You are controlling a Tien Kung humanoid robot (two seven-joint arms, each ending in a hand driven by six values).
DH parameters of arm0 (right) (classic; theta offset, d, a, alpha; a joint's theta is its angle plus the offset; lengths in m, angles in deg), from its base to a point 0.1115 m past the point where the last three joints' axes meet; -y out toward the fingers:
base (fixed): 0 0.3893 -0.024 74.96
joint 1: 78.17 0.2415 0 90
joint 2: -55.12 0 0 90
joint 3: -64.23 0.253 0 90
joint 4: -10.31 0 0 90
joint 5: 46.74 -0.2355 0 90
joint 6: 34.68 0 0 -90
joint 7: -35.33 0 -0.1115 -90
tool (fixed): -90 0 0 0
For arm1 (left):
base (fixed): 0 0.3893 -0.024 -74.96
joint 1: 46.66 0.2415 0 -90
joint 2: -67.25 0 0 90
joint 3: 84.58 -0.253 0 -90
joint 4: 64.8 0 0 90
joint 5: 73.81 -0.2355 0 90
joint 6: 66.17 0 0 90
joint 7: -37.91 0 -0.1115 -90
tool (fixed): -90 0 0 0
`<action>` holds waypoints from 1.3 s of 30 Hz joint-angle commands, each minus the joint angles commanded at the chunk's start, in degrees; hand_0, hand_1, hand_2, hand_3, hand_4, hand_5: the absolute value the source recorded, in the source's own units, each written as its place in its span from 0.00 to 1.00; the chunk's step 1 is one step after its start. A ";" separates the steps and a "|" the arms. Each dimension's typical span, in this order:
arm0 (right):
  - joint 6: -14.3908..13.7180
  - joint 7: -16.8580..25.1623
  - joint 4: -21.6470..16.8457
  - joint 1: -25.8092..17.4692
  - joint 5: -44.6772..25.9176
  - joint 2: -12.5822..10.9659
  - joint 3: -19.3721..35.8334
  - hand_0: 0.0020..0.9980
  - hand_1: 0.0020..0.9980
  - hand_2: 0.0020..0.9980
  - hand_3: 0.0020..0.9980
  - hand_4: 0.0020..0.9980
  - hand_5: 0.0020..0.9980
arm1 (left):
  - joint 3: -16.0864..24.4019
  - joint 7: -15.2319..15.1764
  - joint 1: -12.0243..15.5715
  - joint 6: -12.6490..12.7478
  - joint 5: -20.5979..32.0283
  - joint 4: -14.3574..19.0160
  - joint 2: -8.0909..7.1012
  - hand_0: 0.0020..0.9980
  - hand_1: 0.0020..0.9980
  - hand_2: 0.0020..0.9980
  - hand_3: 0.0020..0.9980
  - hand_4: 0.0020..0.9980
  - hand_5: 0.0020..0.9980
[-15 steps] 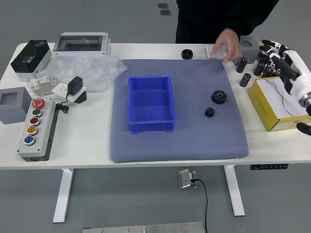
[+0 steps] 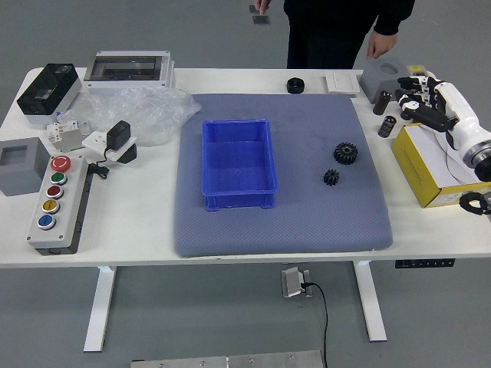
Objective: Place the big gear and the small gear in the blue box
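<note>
- White surface; person at far side, one hand near the gray block, other hand away from the surface
- Gray mat, under blue box and gears
- Yellow box, white sheet inside
- Blue box, bare bottom showing
- Right hand by yellow box's far end, fingers spread, gripping nothing
- Big gear, right of blue box
- Small gear, near big one

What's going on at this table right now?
Nothing is being moved yet. The robot's right hand hovers at the table's right side, holding nothing. Both the big gear and small gear lie on the gray mat, right of the empty blue box. A person stands across the table.
</note>
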 joint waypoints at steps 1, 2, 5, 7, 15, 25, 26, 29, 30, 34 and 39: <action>-0.10 -0.39 -0.15 0.24 1.72 -0.07 -0.49 0.84 0.74 0.79 0.73 0.57 0.31 | -0.03 0.00 0.01 0.00 0.02 0.00 0.00 0.83 0.80 0.80 0.77 0.68 0.36; -0.21 -0.79 -0.30 0.52 3.71 -0.12 -1.04 0.84 0.74 0.79 0.73 0.57 0.31 | -0.07 0.00 0.01 0.00 0.04 0.00 0.01 0.83 0.80 0.80 0.77 0.68 0.36; -0.40 -1.88 -0.54 1.47 9.62 -0.16 -2.86 0.84 0.74 0.79 0.73 0.57 0.29 | -0.15 -0.02 0.02 0.00 0.11 0.00 0.01 0.83 0.80 0.80 0.77 0.68 0.37; -0.33 -2.45 -0.60 2.12 13.50 -0.11 -4.13 0.84 0.74 0.79 0.73 0.57 0.29 | -0.14 -0.03 0.02 0.00 0.09 0.00 0.00 0.83 0.80 0.80 0.77 0.68 0.37; 0.26 -4.08 0.74 5.26 28.31 1.11 -10.87 0.85 0.75 0.80 0.75 0.58 0.27 | -0.24 -0.04 0.12 -0.01 0.21 0.00 0.01 0.83 0.79 0.80 0.77 0.67 0.36; 2.10 -3.83 7.54 9.87 40.00 2.84 -17.76 0.85 0.77 0.85 0.79 0.58 0.26 | -0.29 -0.03 0.09 -0.04 0.31 0.00 0.11 0.83 0.79 0.80 0.77 0.67 0.36; 2.25 -3.77 8.30 10.33 40.34 2.96 -18.31 0.85 0.77 0.85 0.79 0.58 0.26 | -0.31 -0.03 0.08 -0.04 0.33 0.00 0.13 0.83 0.79 0.80 0.77 0.67 0.36; 2.45 -3.53 10.50 11.68 40.71 3.30 -19.86 0.86 0.78 0.87 0.80 0.59 0.25 | -0.30 -0.02 0.10 -0.05 0.31 0.00 0.18 0.83 0.79 0.80 0.77 0.67 0.36; 2.47 -3.45 11.11 12.05 40.73 3.40 -20.25 0.86 0.78 0.87 0.80 0.59 0.25 | -0.28 -0.01 0.12 -0.05 0.29 0.00 0.19 0.83 0.79 0.80 0.77 0.67 0.36; 2.49 -3.04 13.91 13.69 40.60 3.76 -21.96 0.86 0.78 0.87 0.80 0.59 0.25 | -0.11 0.04 0.21 -0.04 0.11 0.00 0.18 0.83 0.79 0.80 0.77 0.67 0.36; 2.52 -2.59 16.95 15.39 40.08 3.96 -23.86 0.86 0.78 0.87 0.80 0.59 0.25 | -0.03 0.05 0.25 -0.03 0.01 0.00 0.16 0.83 0.79 0.80 0.77 0.67 0.36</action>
